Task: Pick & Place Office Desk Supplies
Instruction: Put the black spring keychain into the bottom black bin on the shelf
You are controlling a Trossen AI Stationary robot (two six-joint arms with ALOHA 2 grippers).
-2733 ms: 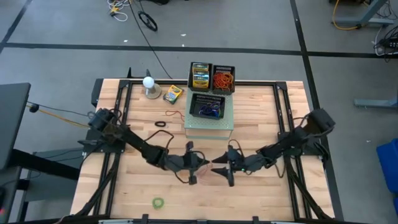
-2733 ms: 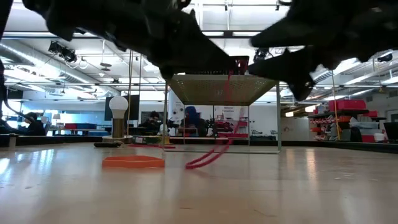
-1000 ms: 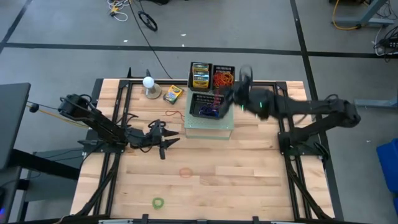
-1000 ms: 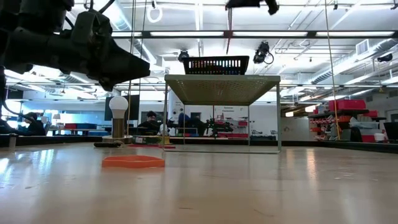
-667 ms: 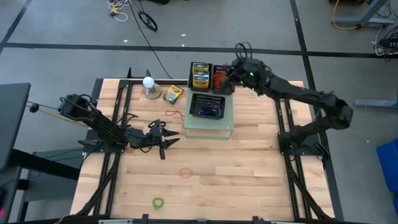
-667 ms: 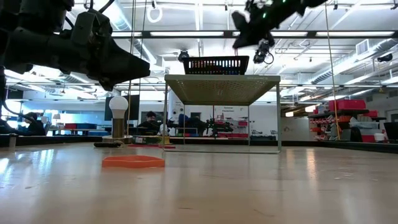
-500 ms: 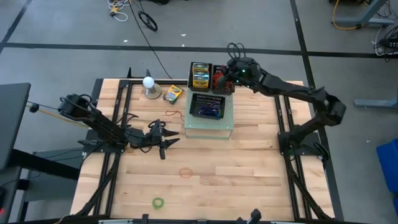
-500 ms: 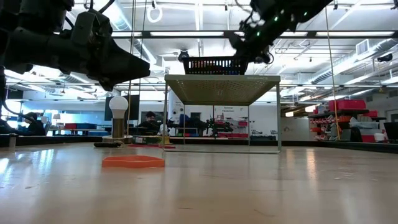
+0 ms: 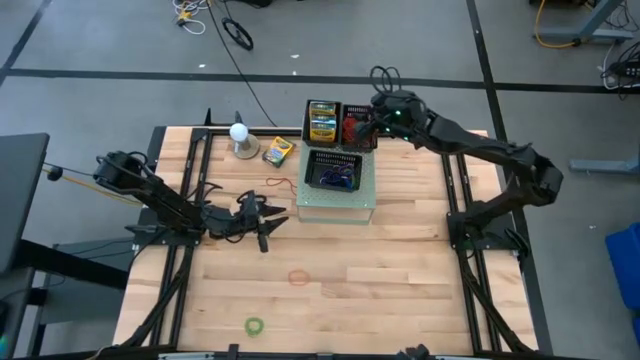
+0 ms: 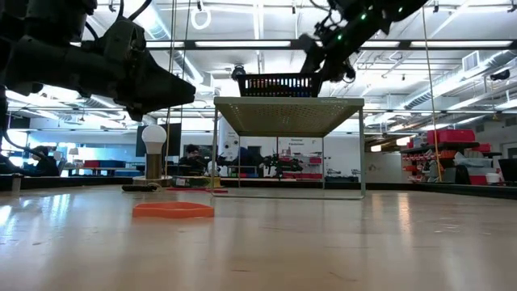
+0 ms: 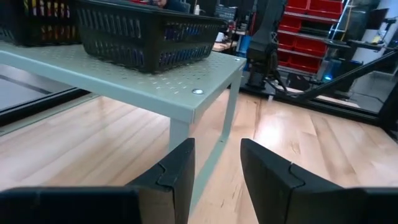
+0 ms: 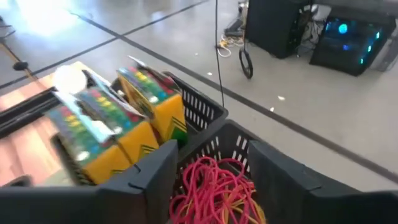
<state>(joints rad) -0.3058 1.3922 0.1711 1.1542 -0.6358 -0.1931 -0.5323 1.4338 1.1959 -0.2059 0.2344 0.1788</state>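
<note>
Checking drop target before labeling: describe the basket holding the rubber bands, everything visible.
The rubber-band basket is a small black plastic mesh bin with slotted walls, standing upright at the table's far edge, its side against the basket of crayon boxes. Inside lies a loose tangle of red and orange rubber bands. The right tool hovers directly over it with fingers apart, holding nothing. In front of it stands the pale green perforated shelf.

Both end effectors (image 9: 262, 219) (image 9: 362, 128) open
</note>
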